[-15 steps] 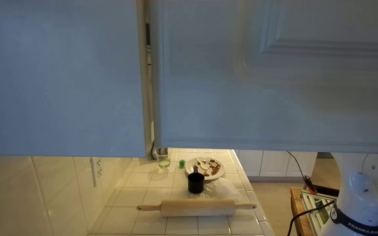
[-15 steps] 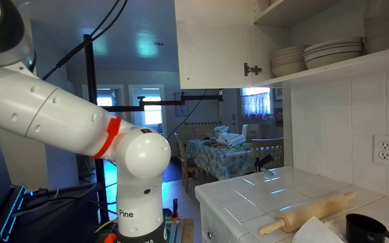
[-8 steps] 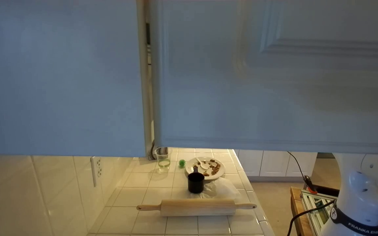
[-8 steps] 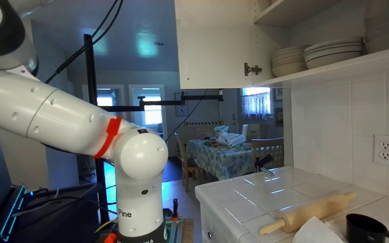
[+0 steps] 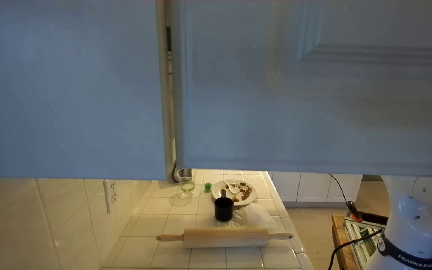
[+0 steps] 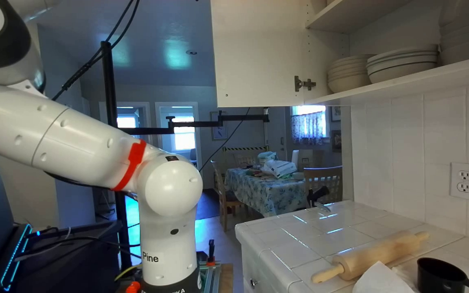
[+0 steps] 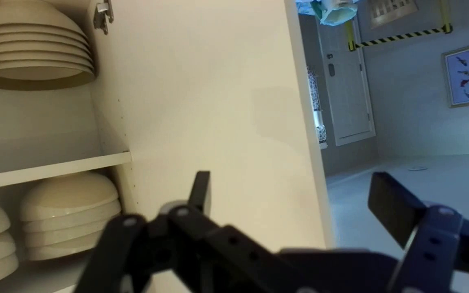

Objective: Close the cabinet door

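Cabinet door (image 6: 259,53) stands open, its top cropped in both exterior views; your robot arm (image 6: 79,142) is cut off at upper left in an exterior view. Only the wrist view shows you the gripper (image 7: 296,197), its near parts blurred. Its 2 fingers (image 7: 200,190) are spread wide; whether either touches the door, you cannot tell. You see the door's free edge lie between the fingertips, 1 tip overlapping the inner face, the other the room (image 7: 430,130) beyond. Open space separates the door's bottom edge from the tiled countertop (image 6: 312,236), which bears a rolling pin (image 6: 373,254). A narrow gap parts the door from a flat panel (image 5: 66,90), and stacked bowls (image 6: 401,61) sit on a shelf (image 6: 421,80) inside.
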Tool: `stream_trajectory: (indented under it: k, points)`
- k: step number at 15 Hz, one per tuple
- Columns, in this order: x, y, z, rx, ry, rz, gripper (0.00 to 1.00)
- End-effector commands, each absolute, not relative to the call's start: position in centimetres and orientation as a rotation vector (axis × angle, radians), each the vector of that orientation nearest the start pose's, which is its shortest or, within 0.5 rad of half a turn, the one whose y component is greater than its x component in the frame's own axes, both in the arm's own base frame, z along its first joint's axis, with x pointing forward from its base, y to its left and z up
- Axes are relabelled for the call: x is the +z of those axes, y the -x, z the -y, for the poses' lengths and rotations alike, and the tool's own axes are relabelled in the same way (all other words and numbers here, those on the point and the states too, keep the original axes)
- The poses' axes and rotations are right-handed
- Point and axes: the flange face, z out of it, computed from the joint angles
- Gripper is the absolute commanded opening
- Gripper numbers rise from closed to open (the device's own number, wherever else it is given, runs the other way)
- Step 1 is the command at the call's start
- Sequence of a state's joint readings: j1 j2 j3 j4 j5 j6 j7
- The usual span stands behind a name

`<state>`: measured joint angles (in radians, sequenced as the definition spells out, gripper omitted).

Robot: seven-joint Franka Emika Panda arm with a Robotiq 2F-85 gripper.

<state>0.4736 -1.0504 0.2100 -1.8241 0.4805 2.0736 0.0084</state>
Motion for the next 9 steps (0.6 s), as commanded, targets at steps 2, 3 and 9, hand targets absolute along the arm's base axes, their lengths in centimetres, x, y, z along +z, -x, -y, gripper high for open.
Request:
stream_trajectory:
  k: [2, 3, 9]
  points:
    - [94.9, -2.7, -20.2, -1.311, 1.907, 0.752, 1.00]
    - [94.8, -3.0, -20.7, -1.311, 1.904, 0.739, 1.00]
    - [95.0, -3.1, -23.6, -1.358, 1.944, 0.658, 1.00]
